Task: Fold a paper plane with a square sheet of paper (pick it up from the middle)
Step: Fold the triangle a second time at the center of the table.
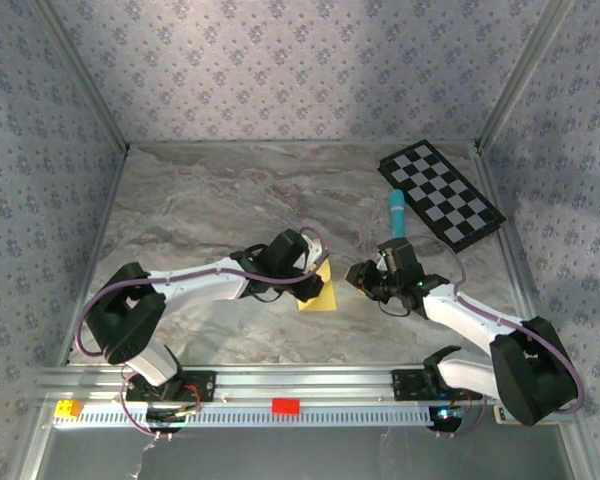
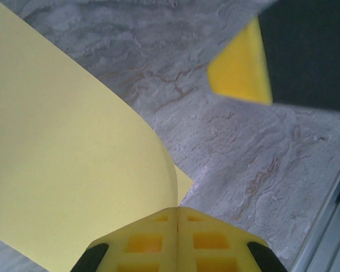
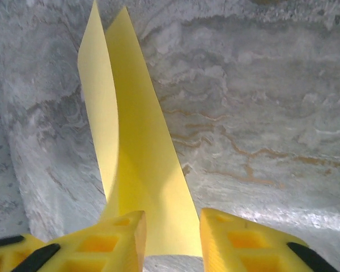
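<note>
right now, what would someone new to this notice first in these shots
The yellow sheet of paper near the middle of the table stands out: the left gripper is shut on it and the sheet curls up from the jaws. The right gripper faces it with jaws apart, the paper still ahead of its fingers. At the far right lies a black-and-white checkered board with a light-blue marker beside it.

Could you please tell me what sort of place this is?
Probably a lab robot cell: a marble-patterned table boxed in by wallpapered walls, a checkerboard on it, and a metal mounting rail.
</note>
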